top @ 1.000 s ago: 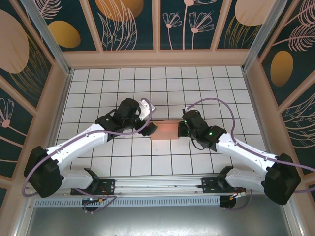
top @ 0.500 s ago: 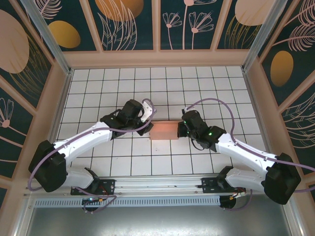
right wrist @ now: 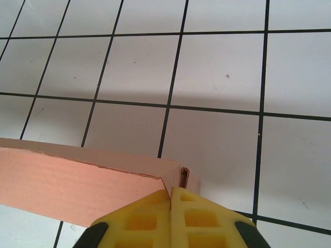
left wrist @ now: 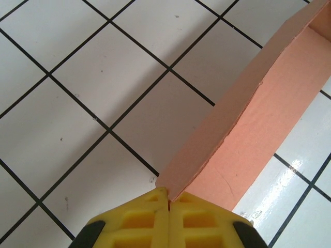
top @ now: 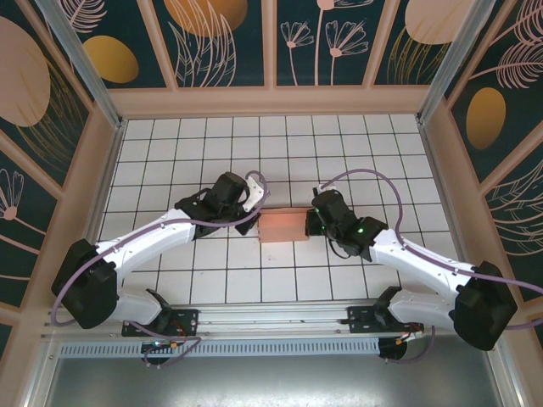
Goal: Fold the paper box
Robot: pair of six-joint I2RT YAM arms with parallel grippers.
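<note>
the box (top: 282, 226) sits on the tiled bench (top: 212, 144), between the two hands. left hand (top: 254, 222): clenched on the thin raised wall at the box's left end, pads (left wrist: 137, 222) pressed together. right hand (top: 310, 222): clenched on the folded corner at the box's right end.

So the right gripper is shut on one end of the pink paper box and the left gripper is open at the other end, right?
Not quite: the left gripper is shut as well. The left wrist view shows its yellow fingers pressed together on the edge of the paper box. The right gripper is shut on the other end, as you said.
</note>
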